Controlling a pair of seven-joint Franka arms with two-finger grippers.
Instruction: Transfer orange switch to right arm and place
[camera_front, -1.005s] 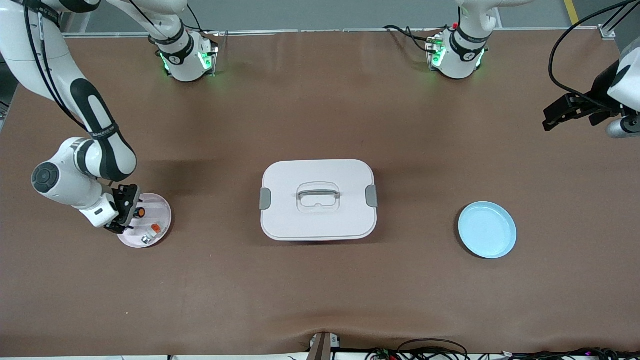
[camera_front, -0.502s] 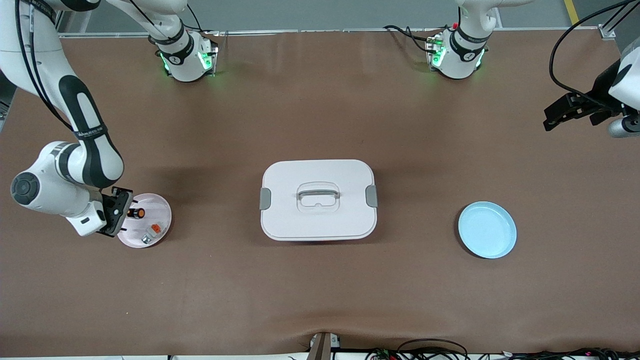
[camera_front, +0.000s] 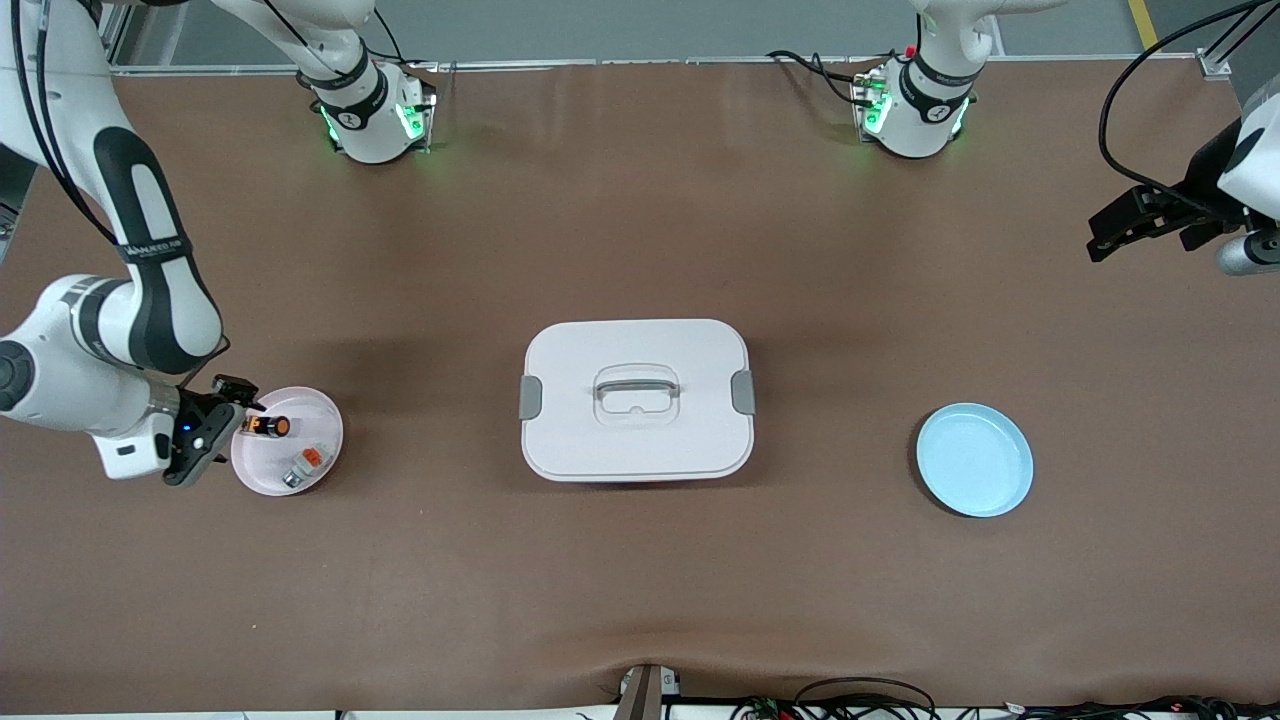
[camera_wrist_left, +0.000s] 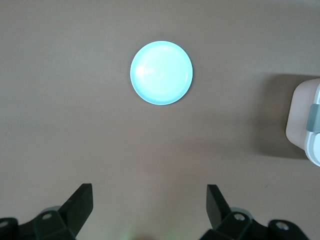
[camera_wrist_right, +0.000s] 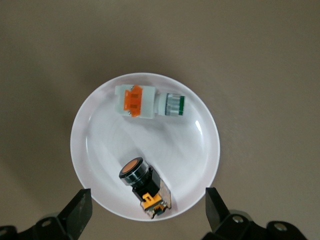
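The orange switch (camera_front: 268, 427) lies on its side on a small pink plate (camera_front: 320, 420) near the right arm's end of the table. In the right wrist view the switch (camera_wrist_right: 142, 187) shows its round orange end and orange label, lying on the plate (camera_wrist_right: 100, 145). My right gripper (camera_front: 212, 430) hangs open and empty just past the plate's rim, on the side toward the table's end; in its wrist view the gripper (camera_wrist_right: 147, 197) has the switch between its spread fingers, farther down. My left gripper (camera_front: 1105, 232) waits open and empty, high at the left arm's end (camera_wrist_left: 149, 192).
A small white-grey part with an orange piece (camera_front: 303, 465) (camera_wrist_right: 145, 100) lies on the same pink plate. A white lidded box (camera_front: 637, 400) (camera_wrist_left: 305, 125) stands mid-table. A light blue plate (camera_front: 975, 460) (camera_wrist_left: 161, 72) sits toward the left arm's end.
My right gripper has drawn back from over the pink plate toward the table's end. The orange switch stays lying on the plate. The left arm has not moved.
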